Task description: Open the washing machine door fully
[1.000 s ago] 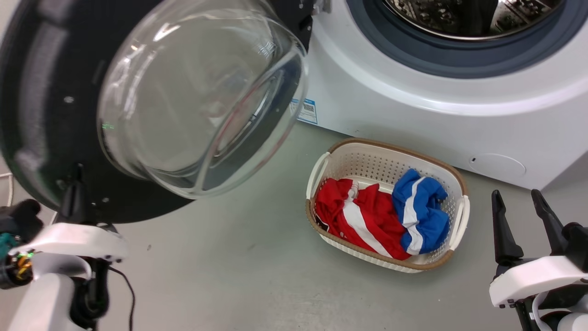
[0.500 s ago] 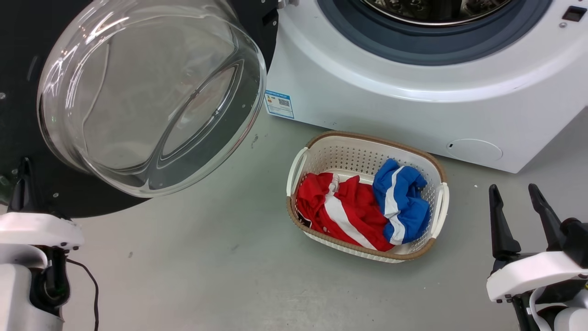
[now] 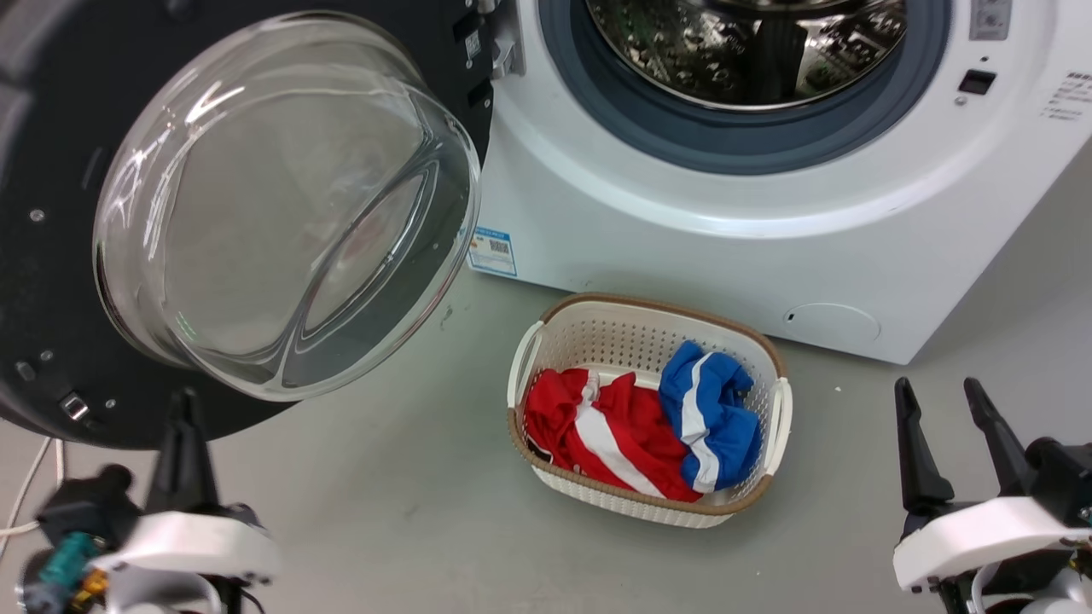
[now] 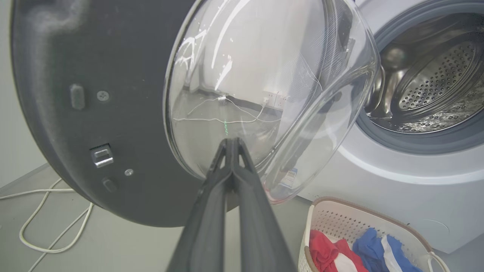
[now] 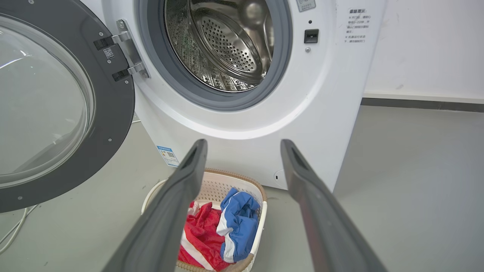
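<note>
The washing machine door [image 3: 51,256], a big black disc with a bulging glass bowl [image 3: 281,213], stands swung out to the left on its metal hinge [image 5: 128,49]. The white washing machine [image 3: 682,239] shows its grey gasket and steel drum [image 3: 751,51] uncovered. My left gripper [image 3: 182,401] is shut with nothing in it. It sits at the door's lower rim, and in the left wrist view my left gripper [image 4: 231,141] points at the bowl on the door [image 4: 94,56]. Whether it touches is unclear. My right gripper [image 3: 937,388] stands open at the lower right, well away from the machine [image 5: 332,94].
A white laundry basket [image 3: 648,300] with red [image 3: 597,426] and blue clothes [image 3: 708,409] sits on the grey floor in front of the machine. A white cable [image 4: 45,234] lies on the floor under the door. A wall [image 5: 427,45] stands right of the machine.
The head camera has shifted and shows more of the drum. My left gripper's finger, which overlapped the door's lower edge, now sits lower at its rim. The right gripper holds its pose.
</note>
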